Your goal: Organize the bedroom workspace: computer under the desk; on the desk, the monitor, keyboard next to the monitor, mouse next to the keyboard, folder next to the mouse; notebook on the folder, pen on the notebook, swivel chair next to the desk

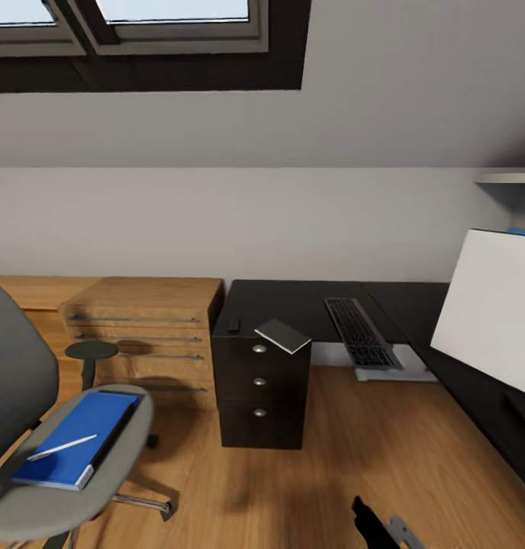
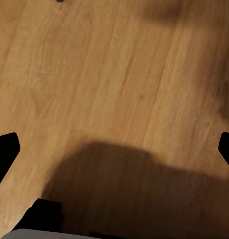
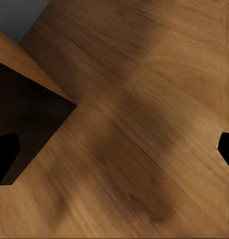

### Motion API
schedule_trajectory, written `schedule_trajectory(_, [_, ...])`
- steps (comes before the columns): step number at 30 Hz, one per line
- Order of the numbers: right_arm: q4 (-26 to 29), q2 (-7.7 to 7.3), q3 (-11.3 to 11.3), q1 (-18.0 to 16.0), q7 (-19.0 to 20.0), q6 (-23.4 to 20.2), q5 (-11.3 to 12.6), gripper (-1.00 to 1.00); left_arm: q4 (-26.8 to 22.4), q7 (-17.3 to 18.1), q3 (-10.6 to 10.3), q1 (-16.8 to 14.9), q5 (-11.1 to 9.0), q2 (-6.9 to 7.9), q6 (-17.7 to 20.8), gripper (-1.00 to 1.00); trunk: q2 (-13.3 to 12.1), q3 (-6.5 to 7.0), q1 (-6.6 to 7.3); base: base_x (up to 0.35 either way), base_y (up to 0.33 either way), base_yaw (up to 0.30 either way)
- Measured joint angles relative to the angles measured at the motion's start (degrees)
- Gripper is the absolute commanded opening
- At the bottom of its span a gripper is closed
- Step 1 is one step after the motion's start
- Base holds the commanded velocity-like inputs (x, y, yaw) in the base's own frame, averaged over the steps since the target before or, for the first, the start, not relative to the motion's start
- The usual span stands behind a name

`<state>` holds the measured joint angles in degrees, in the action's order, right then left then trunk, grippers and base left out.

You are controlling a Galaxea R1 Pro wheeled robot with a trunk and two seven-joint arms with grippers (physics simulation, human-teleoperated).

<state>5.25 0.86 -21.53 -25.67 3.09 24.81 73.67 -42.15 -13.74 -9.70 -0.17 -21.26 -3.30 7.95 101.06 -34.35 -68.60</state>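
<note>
Wood floor (image 1: 369,457) room: bright-blue folder (image 1: 75,438) with white pen (image 1: 62,447) lies on the grey swivel chair (image 1: 33,488) seat, keyboard (image 1: 359,332) on the black bench (image 1: 293,301), both hands look spread wide, probably empty.

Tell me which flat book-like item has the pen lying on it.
The blue folder on the swivel chair seat: the white pen lies across it. The grey notebook on the desk is bare.

The head camera looks forward and down across the bench (image 1: 293,301) from some way off. Both wrist cameras face the wooden floor (image 2: 114,74) (plank grain close beneath each end effector), shared with the head view.
</note>
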Motion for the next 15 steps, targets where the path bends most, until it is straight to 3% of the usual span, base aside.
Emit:
schedule_trajectory(6, [-0.3, 0.04, 0.0, 0.0, 0.0, 0.0, -3.3, 1.00, 0.0, 0.0, 0.0, 0.0, 0.0, 0.00, 0.0, 1.00, 0.0, 0.00, 0.00, -0.008, 0.000, -0.266])
schedule_trajectory(13, [-1.3, 0.73, 0.0, 0.0, 0.0, 0.1, -9.4, 1.00, 0.3, 0.0, 0.0, 0.0, 0.0, 0.00, -0.1, 1.00, 0.0, 0.00, 0.00, -0.001, 0.000, -0.266])
schedule_trajectory(15, [-1.4, 0.88, 0.0, 0.0, -0.1, 0.1, -10.1, 1.00, 0.3, 0.0, 0.0, 0.0, 0.0, 0.00, -0.1, 1.00, 0.0, 0.00, 0.00, 0.000, 0.000, -0.266])
